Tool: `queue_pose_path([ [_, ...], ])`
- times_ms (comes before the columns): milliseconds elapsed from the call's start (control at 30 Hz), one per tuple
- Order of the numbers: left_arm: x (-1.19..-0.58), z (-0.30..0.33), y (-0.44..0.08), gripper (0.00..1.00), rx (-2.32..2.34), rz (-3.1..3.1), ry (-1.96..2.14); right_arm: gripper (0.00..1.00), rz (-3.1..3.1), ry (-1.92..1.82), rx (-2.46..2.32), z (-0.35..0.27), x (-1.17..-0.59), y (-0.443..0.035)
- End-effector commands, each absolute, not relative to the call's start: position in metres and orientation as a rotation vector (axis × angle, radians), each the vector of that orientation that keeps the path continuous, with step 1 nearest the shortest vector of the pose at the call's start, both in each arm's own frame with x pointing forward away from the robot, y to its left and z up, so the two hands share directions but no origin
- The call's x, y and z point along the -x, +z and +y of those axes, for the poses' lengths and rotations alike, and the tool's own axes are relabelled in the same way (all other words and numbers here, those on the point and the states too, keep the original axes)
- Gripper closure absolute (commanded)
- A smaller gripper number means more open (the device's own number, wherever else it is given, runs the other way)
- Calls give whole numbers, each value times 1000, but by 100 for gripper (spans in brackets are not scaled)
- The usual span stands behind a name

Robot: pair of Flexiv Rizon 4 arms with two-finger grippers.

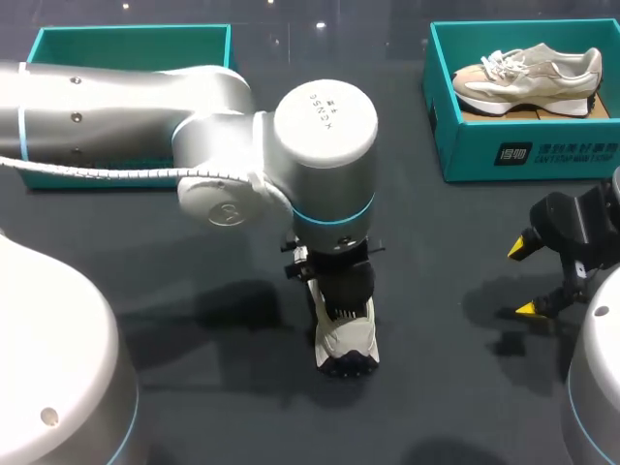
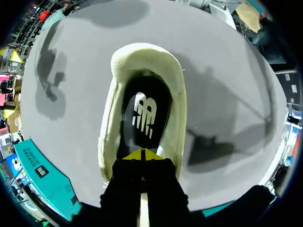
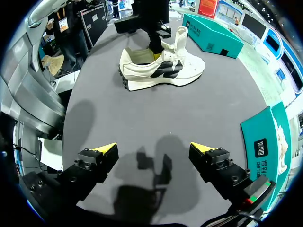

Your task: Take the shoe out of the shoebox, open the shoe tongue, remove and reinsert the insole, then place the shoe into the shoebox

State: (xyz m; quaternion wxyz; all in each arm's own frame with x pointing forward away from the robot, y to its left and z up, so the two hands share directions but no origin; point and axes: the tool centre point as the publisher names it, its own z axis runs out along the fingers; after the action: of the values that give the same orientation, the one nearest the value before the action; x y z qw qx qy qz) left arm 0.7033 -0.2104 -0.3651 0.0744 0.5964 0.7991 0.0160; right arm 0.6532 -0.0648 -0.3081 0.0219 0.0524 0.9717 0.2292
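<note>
One dark table (image 1: 436, 387) bears everything, with bare surface open on every side of its middle. Two arms work over it: the left arm (image 1: 126, 116) reaches in to the middle, and the right hangs near the right edge. Two teal boxes sit at the far edge, well apart: the left shoebox (image 1: 131, 34) and the right shoebox (image 1: 465, 145). Of two shoes, the pale shoe (image 1: 528, 77) lies inside the right shoebox and the white shoe (image 1: 347, 339) stands mid-table, clear of both boxes. The right gripper (image 3: 154, 147) is spread wide above bare table, holding nothing. The left gripper (image 2: 142, 154) is down in the white shoe's mouth, tips pressed together over its one black insole (image 2: 144, 113); whether they pinch it I cannot tell.
</note>
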Motion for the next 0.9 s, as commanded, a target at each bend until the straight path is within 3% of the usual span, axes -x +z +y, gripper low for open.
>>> queue_pose_path([
  [33, -705, -213, -361, 53, -1780, 2412, 78, 0, 3009, 705, -164, -64, -652, -308],
  [67, -705, -212, -359, 17, -1773, 2418, 83, 0, 3009, 705, -164, -64, -652, -308],
  [100, -706, -211, -357, 0, -1763, 2418, 86, 0, 3009, 705, -164, -64, -652, -308],
  [900, -719, -208, -343, 0, -1938, 2437, -83, 0, 3009, 705, -164, -64, -652, -308],
])
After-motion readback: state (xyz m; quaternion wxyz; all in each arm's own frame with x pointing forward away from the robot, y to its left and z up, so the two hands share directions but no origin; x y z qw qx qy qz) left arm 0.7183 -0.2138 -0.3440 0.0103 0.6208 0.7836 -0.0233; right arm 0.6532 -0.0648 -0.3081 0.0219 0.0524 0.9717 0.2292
